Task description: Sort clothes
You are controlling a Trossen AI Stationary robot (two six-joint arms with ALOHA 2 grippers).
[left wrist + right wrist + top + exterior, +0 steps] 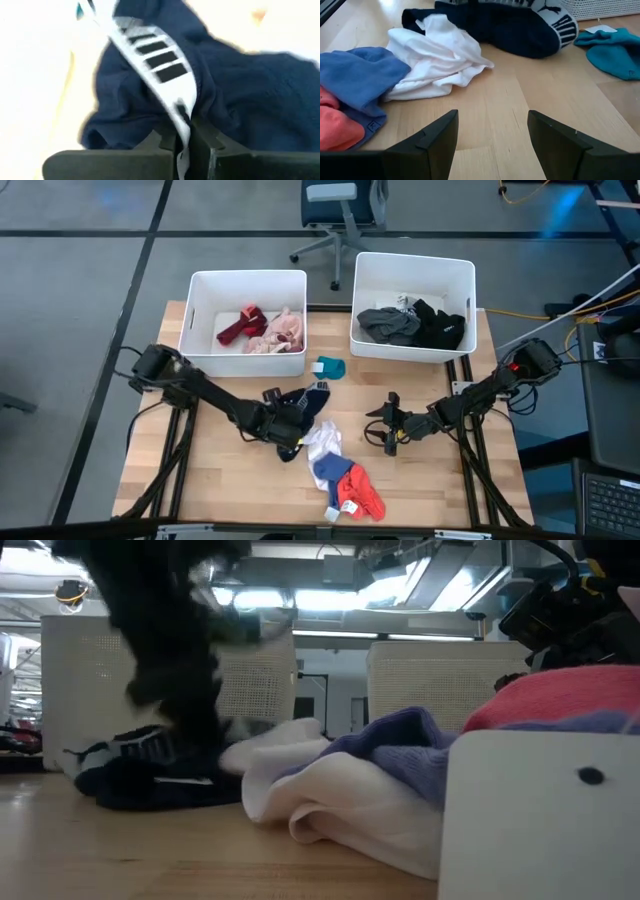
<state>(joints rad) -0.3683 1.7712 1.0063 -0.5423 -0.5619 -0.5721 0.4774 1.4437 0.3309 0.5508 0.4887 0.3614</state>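
A dark navy garment (303,402) with a white lettered band lies mid-table, and my left gripper (287,430) is shut on it; the left wrist view fills with its folds (250,100). Near it lie a white garment (325,442), a blue one (330,470) and a red one (366,496) in a row toward the near edge. A teal piece (330,367) rests by the bins. My right gripper (388,430) stands open to their right, low over bare wood (492,116), touching nothing. My left gripper pinches the navy garment's white lettered band (176,111) between its two fingers (160,145), together with the dark cloth beside it. The fingers slant down from the table's left. The garment rests bunched on the table (150,780), slack.
Two white bins stand at the far edge: the left one (200,305) holds maroon and pink pieces, the right one (460,280) grey and black ones. Bare wood lies between the pile and my right gripper. An office chair (340,210) stands beyond the table.
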